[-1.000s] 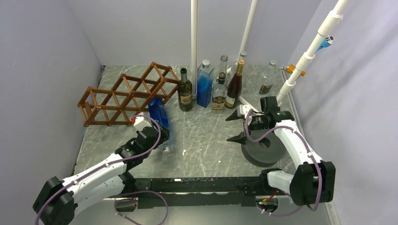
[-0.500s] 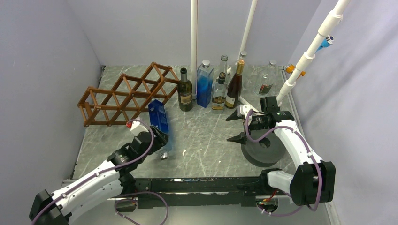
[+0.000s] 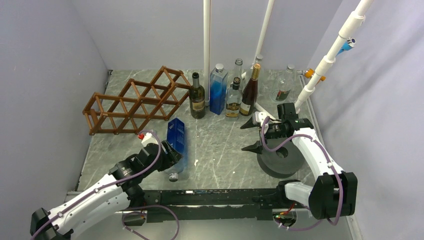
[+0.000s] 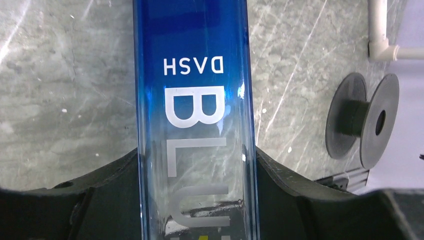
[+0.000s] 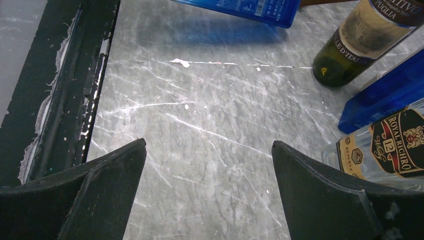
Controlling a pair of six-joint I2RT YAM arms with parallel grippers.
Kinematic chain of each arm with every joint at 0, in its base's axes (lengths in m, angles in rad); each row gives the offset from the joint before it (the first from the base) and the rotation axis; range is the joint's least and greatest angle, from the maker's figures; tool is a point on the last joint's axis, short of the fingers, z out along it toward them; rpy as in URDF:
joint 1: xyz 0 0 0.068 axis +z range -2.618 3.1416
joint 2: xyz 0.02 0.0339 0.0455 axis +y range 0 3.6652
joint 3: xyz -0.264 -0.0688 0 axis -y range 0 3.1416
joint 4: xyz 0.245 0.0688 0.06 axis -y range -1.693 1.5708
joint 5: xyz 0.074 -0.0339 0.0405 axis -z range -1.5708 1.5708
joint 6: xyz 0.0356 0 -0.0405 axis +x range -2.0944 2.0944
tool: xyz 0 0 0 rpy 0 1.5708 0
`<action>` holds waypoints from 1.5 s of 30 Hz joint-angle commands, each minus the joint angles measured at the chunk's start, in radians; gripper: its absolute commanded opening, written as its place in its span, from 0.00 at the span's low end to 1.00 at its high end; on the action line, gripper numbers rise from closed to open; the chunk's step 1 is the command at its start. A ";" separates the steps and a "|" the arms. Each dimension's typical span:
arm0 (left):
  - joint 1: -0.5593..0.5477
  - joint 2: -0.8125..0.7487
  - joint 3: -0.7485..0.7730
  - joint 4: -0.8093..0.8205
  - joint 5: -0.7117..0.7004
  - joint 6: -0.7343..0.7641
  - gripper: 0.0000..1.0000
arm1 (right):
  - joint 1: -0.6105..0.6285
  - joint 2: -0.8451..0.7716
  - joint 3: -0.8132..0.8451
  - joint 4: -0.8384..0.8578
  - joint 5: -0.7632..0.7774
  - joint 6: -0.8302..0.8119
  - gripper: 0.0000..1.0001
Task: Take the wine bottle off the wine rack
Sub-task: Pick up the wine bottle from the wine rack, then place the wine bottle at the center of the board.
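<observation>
Blue bottle (image 3: 176, 136) off the rack (image 3: 134, 102), held by the left gripper (image 3: 169, 152).
1 rack: brown wooden sticks, diamond cells. 1 blue bottle: flat-sided glass, blue fading to clear, white lettering cut off at the wrist view's edge. It lies tilted just in front of the rack, apart from it, cap toward the arm bases; can't tell if the cap touches the table (image 3: 220, 150). Left fingers (image 4: 100, 192) press on both flat sides, jaws half apart. Right gripper (image 3: 247, 136) is spread wide, nothing in it, over the grey marbled table. About 7 back bottles (image 3: 233, 97) stand upright; the clear ones overlap, so the count is unsure. 1 grey spool (image 3: 280, 161) is partly behind the right arm. 3 white pipes (image 3: 206, 45), tops cut off.
</observation>
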 commanded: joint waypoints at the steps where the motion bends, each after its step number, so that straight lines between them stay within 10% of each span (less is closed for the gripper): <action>1: -0.007 -0.043 0.134 0.074 0.037 0.020 0.00 | -0.003 -0.005 0.015 -0.001 -0.021 -0.038 0.99; 45: -0.008 0.602 0.520 0.303 0.788 0.155 0.00 | 0.180 -0.025 -0.068 0.011 0.001 -0.224 0.99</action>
